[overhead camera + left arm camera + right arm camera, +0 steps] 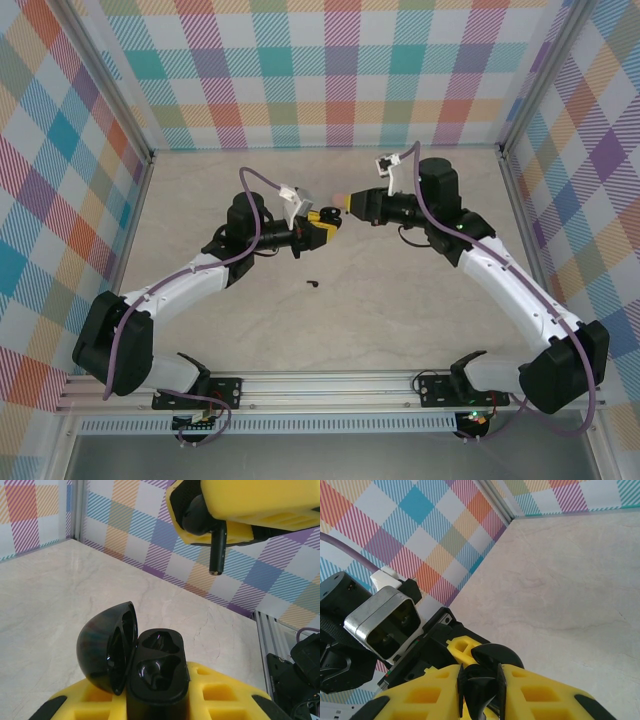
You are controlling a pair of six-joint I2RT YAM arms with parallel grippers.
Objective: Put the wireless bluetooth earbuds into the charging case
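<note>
My left gripper (pixel 322 226) (pixel 157 692) is shut on the base of an open black charging case (pixel 157 672). Its lid (pixel 107 650) is swung to the left and both wells look empty. My right gripper (pixel 343 207) (pixel 480 680) is shut on a black earbud (pixel 481 690). In the left wrist view this earbud (pixel 217 550) hangs stem down, above and to the right of the case and not touching it. The case lid (pixel 500 656) lies just beyond the right fingertips. A second black earbud (pixel 312 284) lies on the table in front of both grippers.
The marble tabletop (pixel 400 290) is walled by plaid panels with metal rails (pixel 520 200) along the sides. The left arm's wrist camera (pixel 387 625) sits close to the right gripper. A purple cable (pixel 262 185) arcs over the left wrist.
</note>
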